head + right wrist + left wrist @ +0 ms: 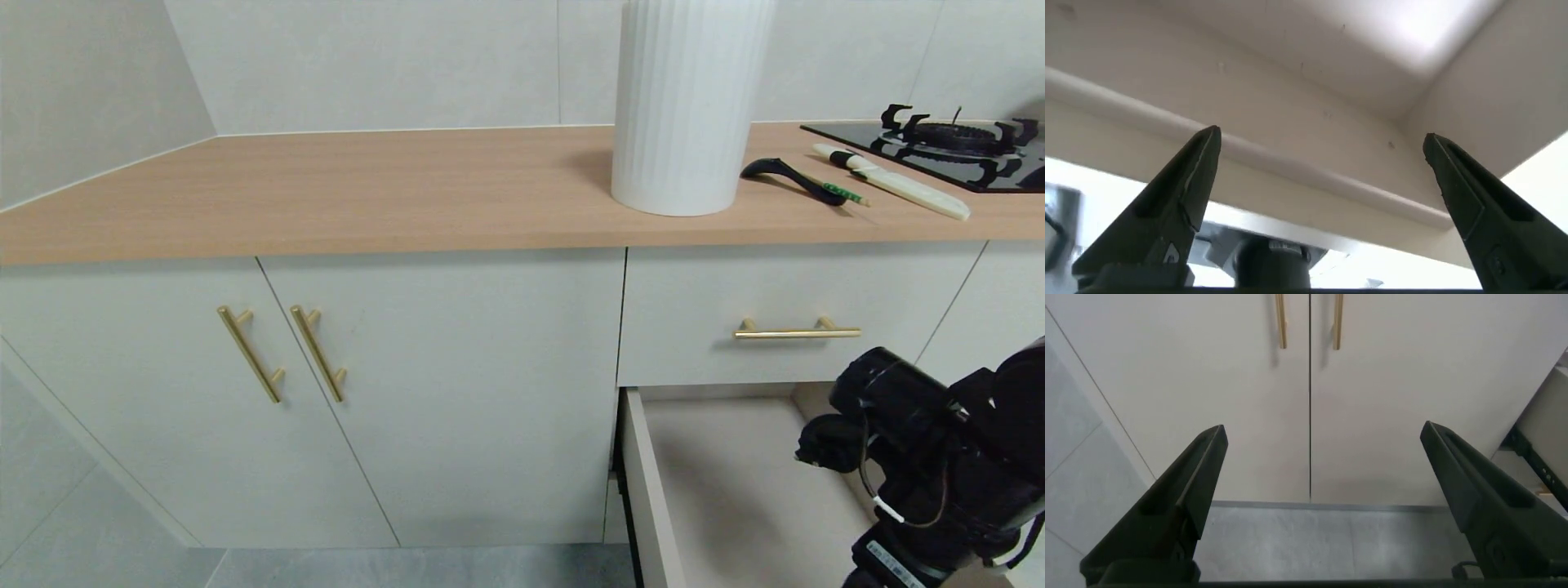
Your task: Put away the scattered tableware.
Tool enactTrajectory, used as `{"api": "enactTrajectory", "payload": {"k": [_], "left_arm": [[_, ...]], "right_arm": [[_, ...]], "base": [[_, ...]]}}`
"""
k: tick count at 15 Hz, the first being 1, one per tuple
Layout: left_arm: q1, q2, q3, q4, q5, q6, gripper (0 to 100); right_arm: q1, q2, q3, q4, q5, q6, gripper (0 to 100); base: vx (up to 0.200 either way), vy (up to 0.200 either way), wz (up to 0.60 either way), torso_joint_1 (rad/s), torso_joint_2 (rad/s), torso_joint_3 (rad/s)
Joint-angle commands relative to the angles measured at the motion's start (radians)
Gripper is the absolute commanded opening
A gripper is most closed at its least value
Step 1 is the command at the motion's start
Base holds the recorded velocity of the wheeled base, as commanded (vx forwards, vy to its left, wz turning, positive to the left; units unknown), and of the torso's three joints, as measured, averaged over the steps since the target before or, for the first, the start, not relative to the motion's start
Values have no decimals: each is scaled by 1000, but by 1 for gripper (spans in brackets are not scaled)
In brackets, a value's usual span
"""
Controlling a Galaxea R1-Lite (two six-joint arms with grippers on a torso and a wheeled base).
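On the wooden countertop (367,192) at the right lie a black-handled utensil (790,178), a green-banded stick (841,193) and a white knife (894,182). Below them the lower drawer (649,482) is pulled out, its inside bare. My right arm (931,465) hangs over the drawer at the lower right; its gripper (1323,167) is open, with the drawer's inner corner (1413,114) between the fingers. My left gripper (1323,469) is open too, low in front of the double cabinet doors (1310,384), holding nothing.
A tall white ribbed container (686,102) stands on the counter left of the utensils. A black gas hob (955,143) fills the far right corner. The upper drawer (796,314) is closed with a brass handle. Two cabinet doors (282,392) with brass handles are at the left.
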Motion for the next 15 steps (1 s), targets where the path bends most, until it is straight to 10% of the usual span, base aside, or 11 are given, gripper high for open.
{"api": "enactTrajectory", "payload": {"k": [1,15], "left_arm": [[0,1,0,0,0,0,100],[0,1,0,0,0,0,100]], "right_arm": [[0,-35,-60,-37,0,102,100],[-40,-187,-44,-267,-6,185,100]], "base": [[0,0,0,0,0,0],[0,0,0,30,-107,-98]]}}
